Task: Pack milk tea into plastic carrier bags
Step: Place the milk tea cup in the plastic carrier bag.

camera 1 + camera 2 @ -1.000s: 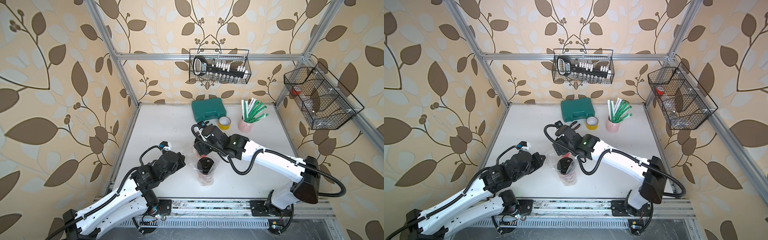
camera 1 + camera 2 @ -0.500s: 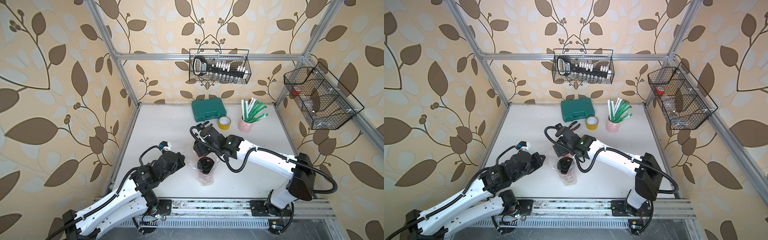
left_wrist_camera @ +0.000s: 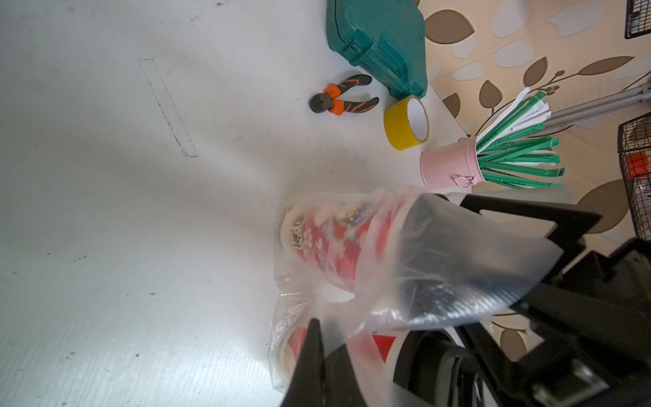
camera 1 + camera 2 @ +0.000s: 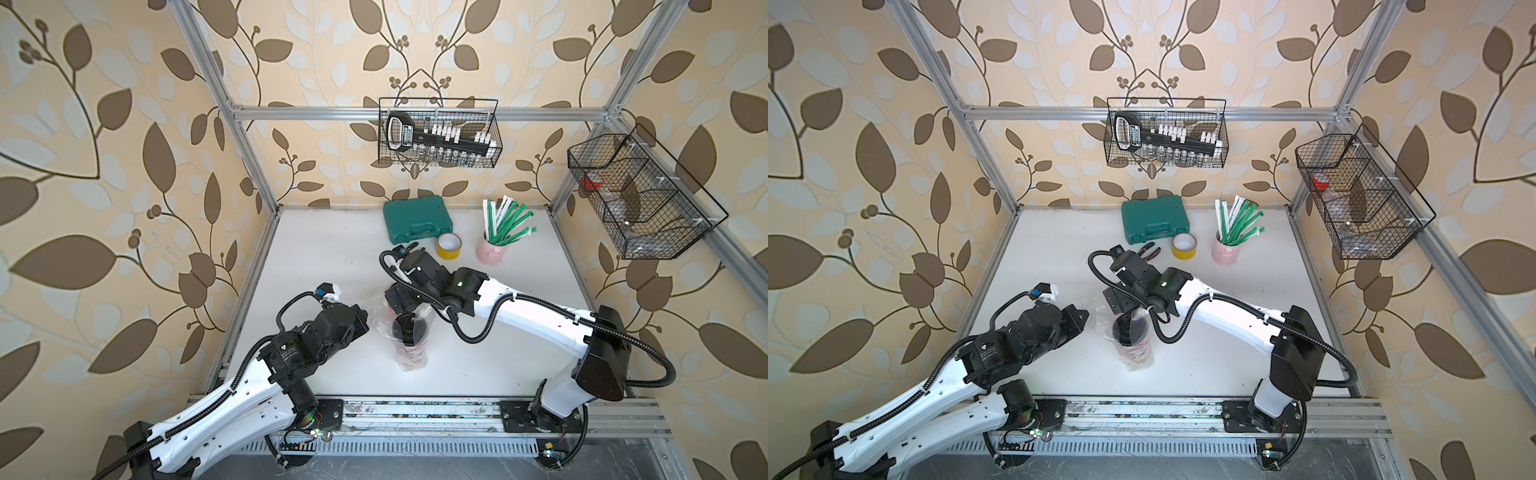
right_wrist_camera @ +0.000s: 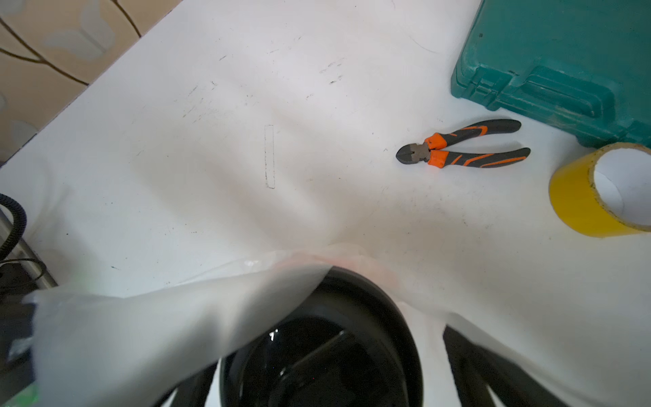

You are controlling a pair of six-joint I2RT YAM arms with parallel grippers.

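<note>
cups (image 3: 327, 243) in bag (image 4: 380, 321) mid-table, toolcase (image 4: 417, 221), tape (image 4: 448, 246), straw cup (image 4: 490, 254) behind

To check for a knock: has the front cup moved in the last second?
No. In a top view the front cup keeps its place against the tape roll, inside the bag.

In both top views the right arm (image 4: 519, 307) covers most of one red cup (image 3: 327, 246), lid and all. In the right wrist view the plastic bag (image 5: 141, 327) is a blurry white sheet over a black lid (image 5: 352, 310), and the picture's edge cuts the lid off. The things in the side wire basket (image 4: 1370, 249) are too small to tell.
</note>
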